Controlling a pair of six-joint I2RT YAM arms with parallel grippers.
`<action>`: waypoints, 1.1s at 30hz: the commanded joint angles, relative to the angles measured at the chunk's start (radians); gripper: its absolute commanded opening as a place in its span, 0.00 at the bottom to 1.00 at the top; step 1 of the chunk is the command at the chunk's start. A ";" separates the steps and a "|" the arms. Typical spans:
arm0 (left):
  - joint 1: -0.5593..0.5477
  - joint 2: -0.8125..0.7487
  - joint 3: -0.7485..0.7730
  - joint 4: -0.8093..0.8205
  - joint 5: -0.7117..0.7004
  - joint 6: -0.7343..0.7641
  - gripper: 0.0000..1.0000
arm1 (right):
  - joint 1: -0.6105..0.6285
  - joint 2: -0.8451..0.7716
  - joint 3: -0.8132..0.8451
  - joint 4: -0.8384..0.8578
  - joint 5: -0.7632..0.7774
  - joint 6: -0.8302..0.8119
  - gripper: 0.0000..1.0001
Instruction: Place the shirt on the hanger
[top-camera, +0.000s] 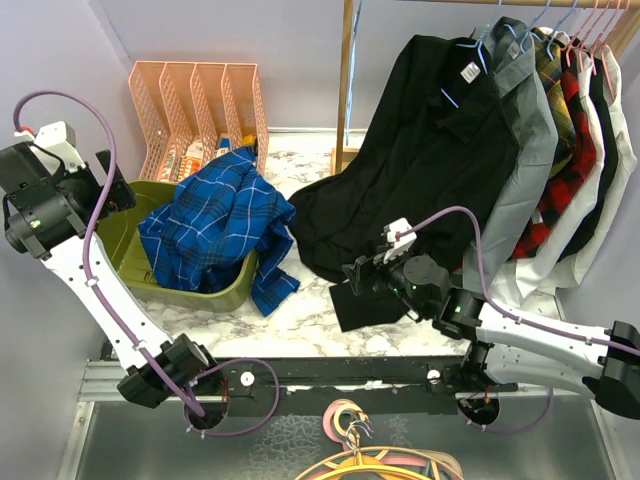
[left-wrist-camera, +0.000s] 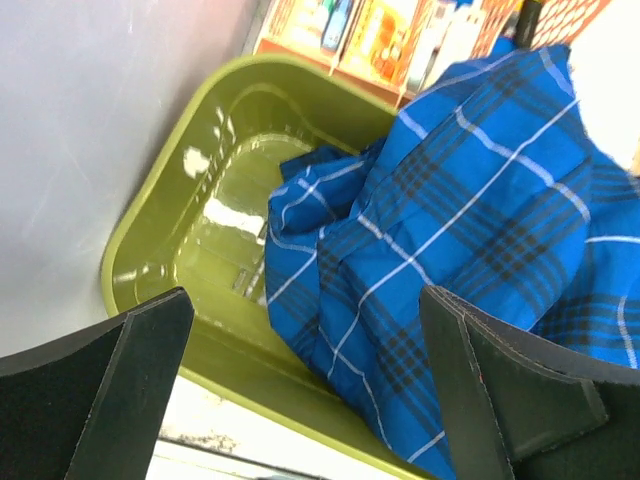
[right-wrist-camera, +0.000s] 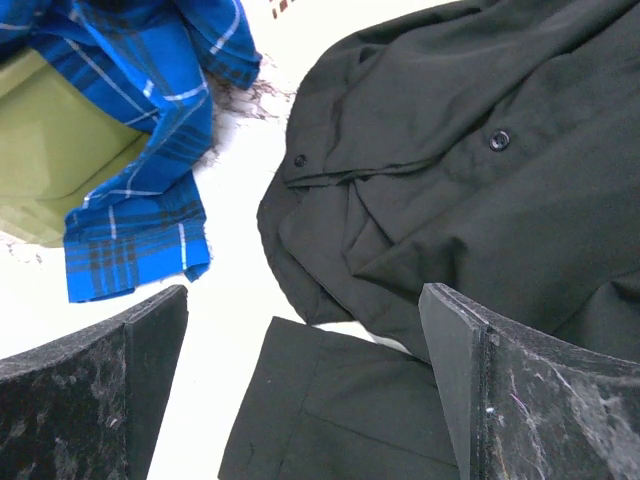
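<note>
The royal-blue plaid shirt (top-camera: 222, 222) lies crumpled in an olive-green bin (top-camera: 128, 245) at the left, with one sleeve hanging over the bin's front rim onto the table. In the left wrist view the shirt (left-wrist-camera: 450, 220) fills the right half of the bin (left-wrist-camera: 160, 220). My left gripper (top-camera: 115, 188) is open and empty, above the bin's left end (left-wrist-camera: 305, 330). My right gripper (top-camera: 362, 272) is open and empty over the black shirt's hem and cuff (right-wrist-camera: 340, 400); the blue sleeve (right-wrist-camera: 135, 235) lies to its left. A free light-blue hanger is in view.
A black shirt (top-camera: 420, 150) hangs from the rack on a light-blue hanger (top-camera: 482, 45) and drapes onto the marble table. Several more shirts (top-camera: 570, 150) hang at the right. A pink file rack (top-camera: 200, 105) stands behind the bin. Pink and yellow hangers (top-camera: 370, 455) lie piled at the front.
</note>
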 joint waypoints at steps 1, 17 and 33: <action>-0.004 0.002 -0.106 0.001 -0.054 0.087 0.99 | 0.002 -0.045 0.042 0.057 -0.054 -0.037 0.99; -0.427 -0.031 -0.221 -0.297 -0.029 0.492 0.99 | 0.003 0.123 0.168 0.164 -0.807 -0.245 0.99; -0.464 -0.138 -0.300 -0.299 0.012 0.540 0.99 | 0.011 0.630 0.503 0.342 -0.947 -0.646 0.99</action>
